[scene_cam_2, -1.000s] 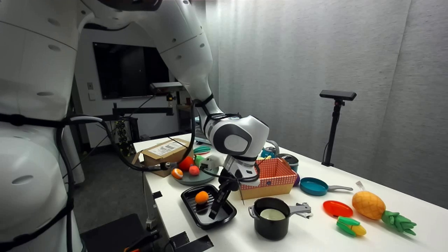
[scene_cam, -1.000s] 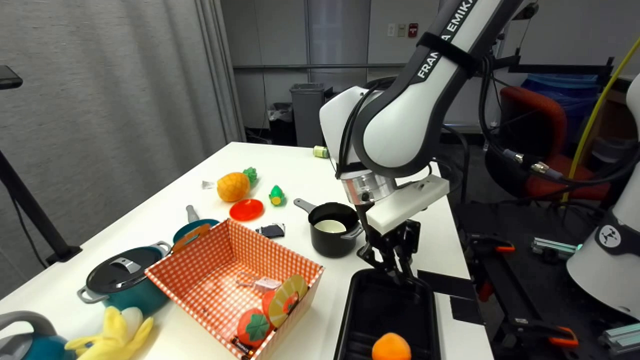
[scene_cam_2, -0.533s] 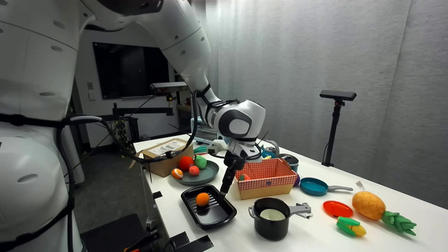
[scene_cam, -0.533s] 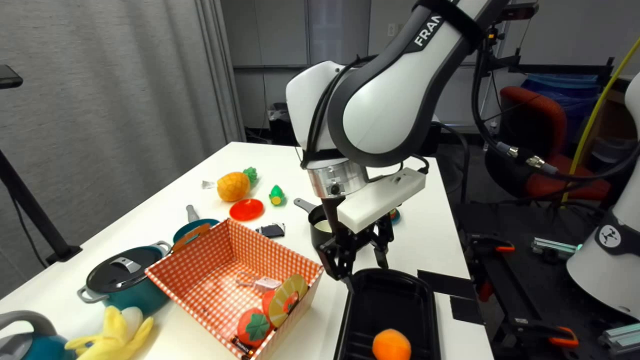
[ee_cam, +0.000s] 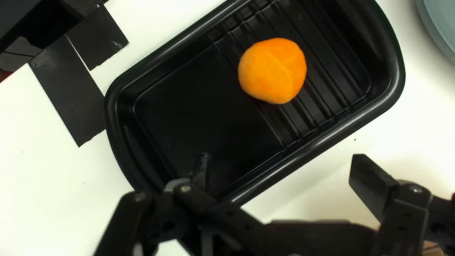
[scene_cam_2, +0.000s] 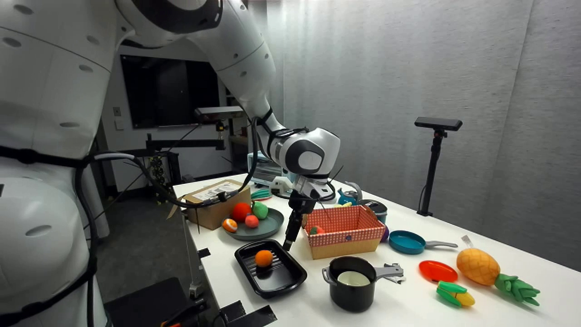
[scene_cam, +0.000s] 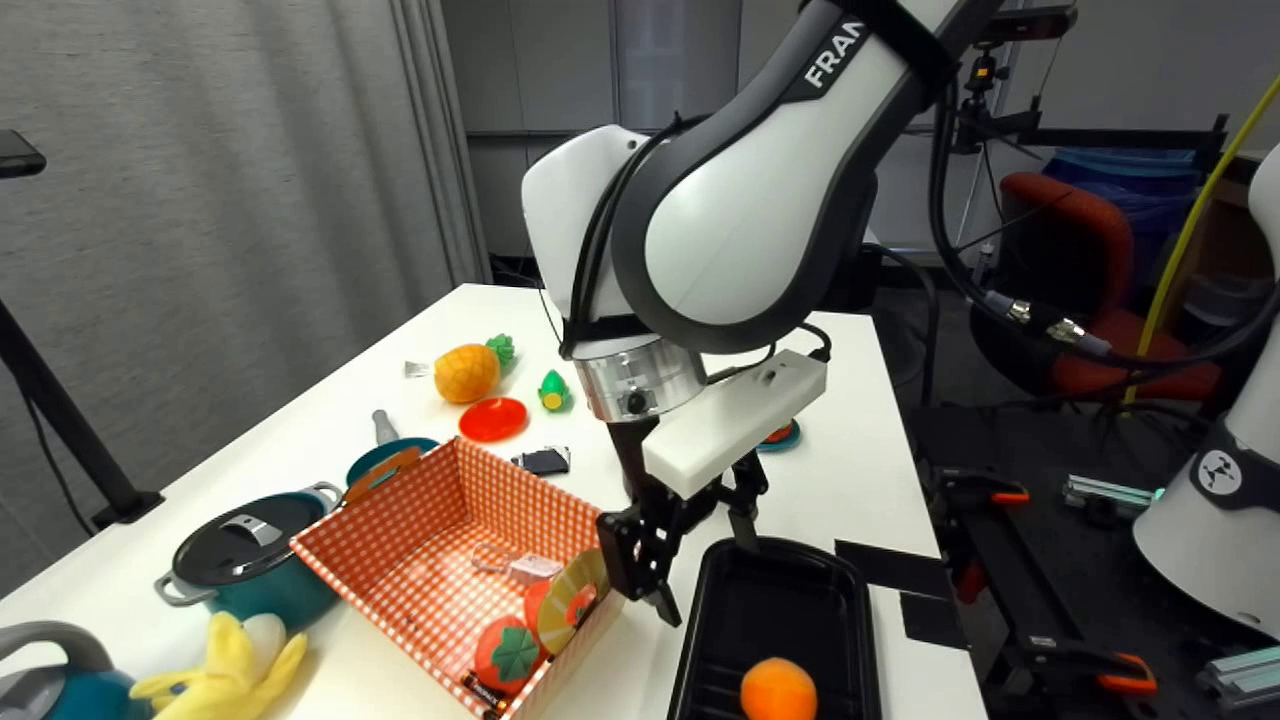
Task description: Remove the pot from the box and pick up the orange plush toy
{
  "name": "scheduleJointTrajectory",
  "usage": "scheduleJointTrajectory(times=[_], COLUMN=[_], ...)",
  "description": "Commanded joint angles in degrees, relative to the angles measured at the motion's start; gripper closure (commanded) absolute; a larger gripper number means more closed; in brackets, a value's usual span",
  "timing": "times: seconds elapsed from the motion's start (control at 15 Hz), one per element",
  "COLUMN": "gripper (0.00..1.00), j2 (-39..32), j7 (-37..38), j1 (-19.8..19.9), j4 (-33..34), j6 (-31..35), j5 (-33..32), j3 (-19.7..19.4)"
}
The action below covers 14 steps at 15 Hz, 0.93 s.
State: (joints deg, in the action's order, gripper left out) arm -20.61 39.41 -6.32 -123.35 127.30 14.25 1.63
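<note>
The orange plush toy (ee_cam: 273, 71) rests on the ribbed half of a black rectangular tray (ee_cam: 341, 133). On the white table in front of the red checked box (scene_cam_2: 349, 238) stands the small black pot (scene_cam_2: 352, 296), upright, with its pale inside showing. My arm blocks the pot in the exterior view from across the table. My gripper (ee_cam: 280, 167) is open, its fingers (ee_cam: 369, 179) wide apart and nothing between them. It hovers above the tray's edge, one finger over the tray and one over the gap beside the box, apart from the plush toy.
Toy food pieces (scene_cam: 508, 655) lie in the box's near corner. Behind it stand a teal lidded pot (scene_cam: 255, 560) and a teal pan (scene_cam_2: 408, 242). A grey-green plate (scene_cam_2: 247, 235) of toy fruit sits past the tray, beside a cardboard box (scene_cam_2: 218, 209).
My gripper has opened wide, lifted out of the tray and moved sideways toward the checked box. The orange plush toy has shifted only slightly in the tray.
</note>
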Motion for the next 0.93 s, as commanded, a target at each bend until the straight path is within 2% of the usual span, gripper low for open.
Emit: scheduleJointTrajectory(times=[0.0,0.53,0.87], gripper=[0.0,0.0,0.0], j2=[-2.45,-4.84,-5.61], j7=[-2.25,-2.64,-3.98], j1=[-0.12,-0.25,-0.03], j4=[2.58,2.88,2.58], j6=[-2.55,-4.1,-5.48], j5=[2.28,3.43,6.55], j3=[1.37,2.34,3.11])
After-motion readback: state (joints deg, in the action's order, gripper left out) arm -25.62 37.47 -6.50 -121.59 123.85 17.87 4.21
